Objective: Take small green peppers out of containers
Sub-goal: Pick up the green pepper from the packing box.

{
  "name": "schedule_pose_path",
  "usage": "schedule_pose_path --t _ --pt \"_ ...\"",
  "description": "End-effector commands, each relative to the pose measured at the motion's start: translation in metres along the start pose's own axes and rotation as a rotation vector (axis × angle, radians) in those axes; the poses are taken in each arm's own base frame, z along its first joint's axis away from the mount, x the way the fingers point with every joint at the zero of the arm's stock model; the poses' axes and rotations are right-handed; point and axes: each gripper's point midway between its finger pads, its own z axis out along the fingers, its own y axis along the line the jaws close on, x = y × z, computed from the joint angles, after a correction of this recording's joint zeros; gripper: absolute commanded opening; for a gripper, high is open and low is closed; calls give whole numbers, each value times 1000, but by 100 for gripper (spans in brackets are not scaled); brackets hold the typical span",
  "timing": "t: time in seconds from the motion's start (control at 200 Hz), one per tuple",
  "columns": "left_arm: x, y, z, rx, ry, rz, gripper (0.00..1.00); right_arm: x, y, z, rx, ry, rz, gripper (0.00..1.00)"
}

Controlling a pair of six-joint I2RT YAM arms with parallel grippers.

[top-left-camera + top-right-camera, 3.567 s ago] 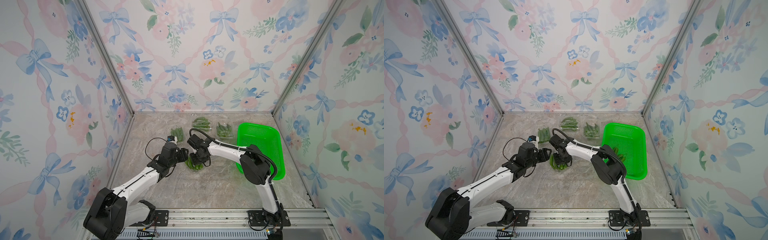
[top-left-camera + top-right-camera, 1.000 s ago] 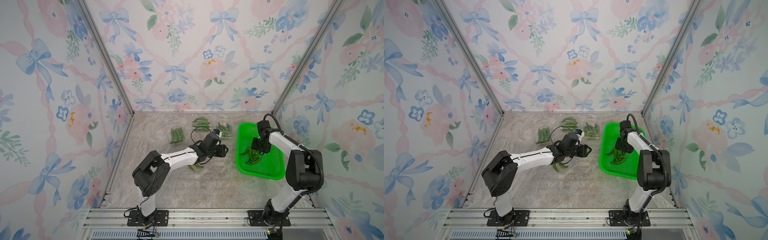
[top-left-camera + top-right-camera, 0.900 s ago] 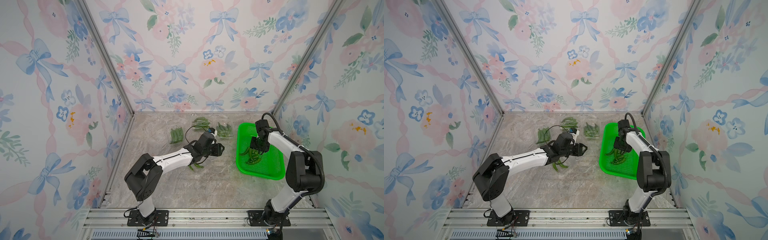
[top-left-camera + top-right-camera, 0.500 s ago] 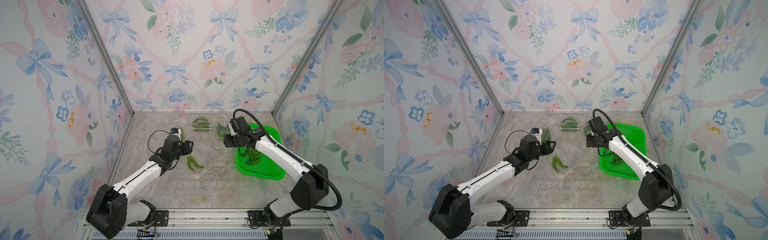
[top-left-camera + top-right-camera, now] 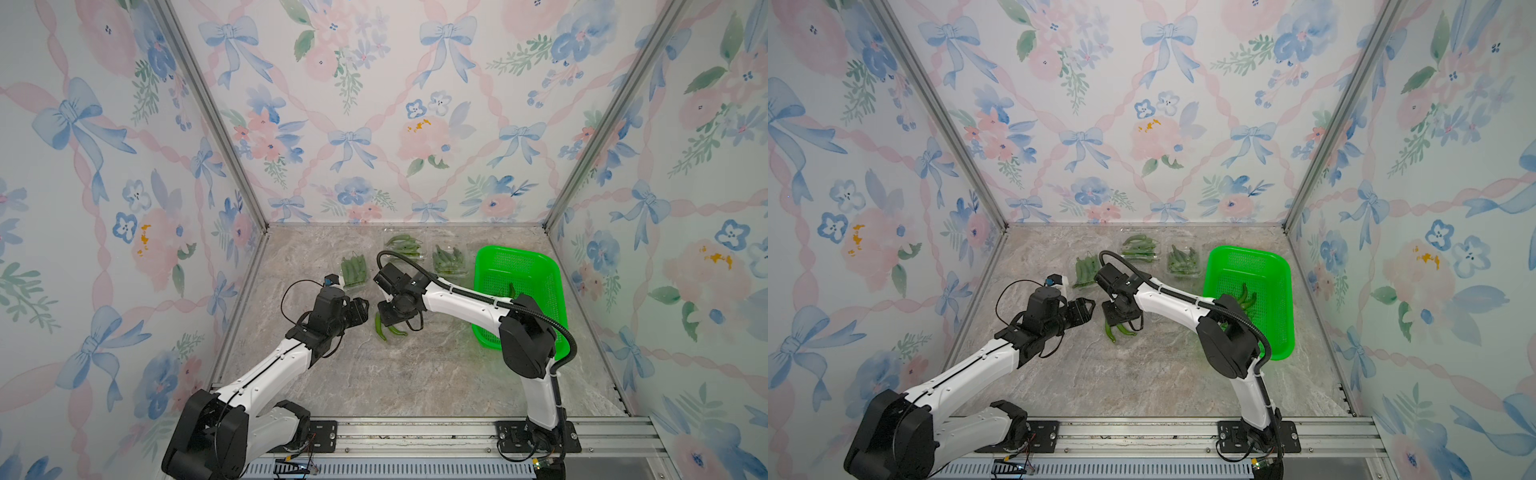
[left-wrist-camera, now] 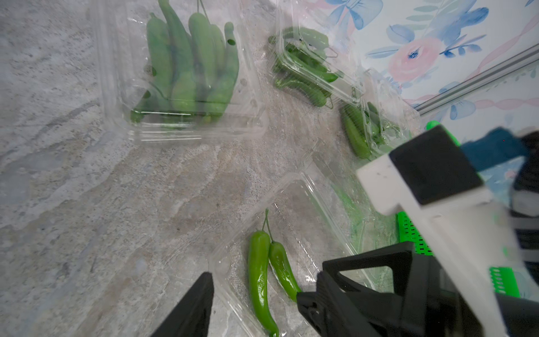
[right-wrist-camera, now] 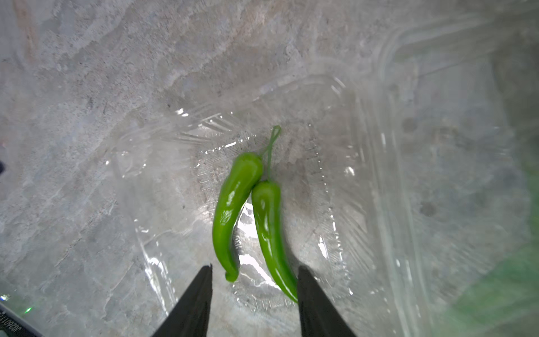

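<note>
Right tool (image 7: pixel 253 268), released, now hovers over 2 peppers (image 7: pixel 233 204), off the basket (image 5: pixel 519 259); left tool (image 5: pixel 360 308) also released.

Two peppers (image 7: pixel 233 204) inside front container (image 7: pixel 320 137)

Bright, even light; soft shadows; glare on the clear container (image 7: pixel 344 172); wrist view edges blurred.
</note>
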Motion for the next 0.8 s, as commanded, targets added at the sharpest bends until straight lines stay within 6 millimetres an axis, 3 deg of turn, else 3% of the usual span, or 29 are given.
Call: schedule_pose_path --t 0.0,0.315,0.795 --pt "7 5 1 -7 21 -13 59 -4 -1 -4 22 9 5 48" --pt "16 11 5 -19 48 -15 59 9 -11 26 62 62 4 45" --pt "19 10 8 -14 63 -14 58 20 -23 51 90 104 24 41"
